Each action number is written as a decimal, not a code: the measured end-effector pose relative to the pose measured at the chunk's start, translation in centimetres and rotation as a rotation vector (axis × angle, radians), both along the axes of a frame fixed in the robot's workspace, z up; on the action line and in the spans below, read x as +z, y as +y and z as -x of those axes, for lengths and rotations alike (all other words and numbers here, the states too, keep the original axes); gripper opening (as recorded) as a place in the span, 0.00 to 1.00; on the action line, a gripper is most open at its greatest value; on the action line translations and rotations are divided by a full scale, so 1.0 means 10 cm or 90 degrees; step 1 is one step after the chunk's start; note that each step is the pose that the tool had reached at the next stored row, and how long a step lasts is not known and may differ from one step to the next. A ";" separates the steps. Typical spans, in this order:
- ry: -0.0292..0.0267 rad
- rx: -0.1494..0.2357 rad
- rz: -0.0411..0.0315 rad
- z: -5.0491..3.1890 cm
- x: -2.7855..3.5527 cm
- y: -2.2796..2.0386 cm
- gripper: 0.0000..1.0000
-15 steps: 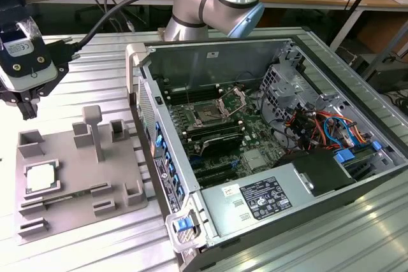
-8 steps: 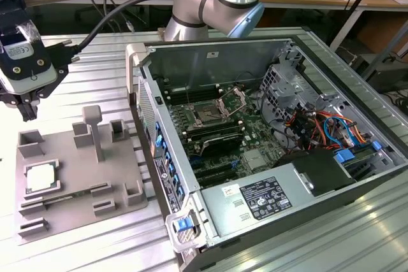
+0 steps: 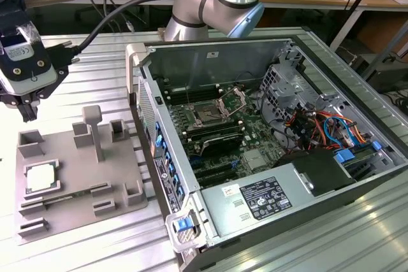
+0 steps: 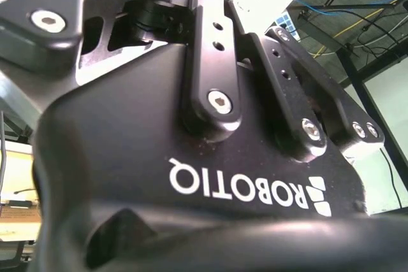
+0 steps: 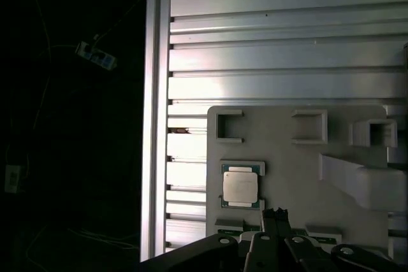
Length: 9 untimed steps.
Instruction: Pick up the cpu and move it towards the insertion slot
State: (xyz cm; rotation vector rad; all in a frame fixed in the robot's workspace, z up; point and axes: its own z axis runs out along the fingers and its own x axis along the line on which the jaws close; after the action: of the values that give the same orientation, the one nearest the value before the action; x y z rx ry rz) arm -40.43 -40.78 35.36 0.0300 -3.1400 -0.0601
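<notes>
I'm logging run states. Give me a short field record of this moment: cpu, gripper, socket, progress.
cpu: lying flat in a recess of the grey fixture plate
gripper: raised near the fixture plate, not touching the cpu
insertion slot: inside the open computer case, to the exterior view's right of the fixture plate; retention plate raised
progress: cpu not yet picked up
</notes>
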 end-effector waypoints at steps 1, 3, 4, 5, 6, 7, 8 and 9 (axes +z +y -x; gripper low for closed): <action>0.0000 0.000 0.0000 0.001 -0.001 -0.001 0.11; -0.0001 0.000 -0.0001 0.004 -0.009 -0.003 0.11; -0.0001 0.000 0.0000 0.005 -0.010 -0.004 0.11; -0.0001 0.000 0.0000 0.006 -0.012 -0.005 0.11; -0.0001 0.000 -0.0001 0.008 -0.016 -0.008 0.11; 0.0000 0.000 0.0000 0.009 -0.017 -0.009 0.11; 0.0000 0.000 0.0000 0.010 -0.020 -0.010 0.11; 0.0001 0.000 0.0001 0.012 -0.022 -0.011 0.11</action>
State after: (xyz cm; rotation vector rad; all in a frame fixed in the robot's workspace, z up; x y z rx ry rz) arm -40.54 -40.89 35.15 0.0299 -3.1399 -0.0599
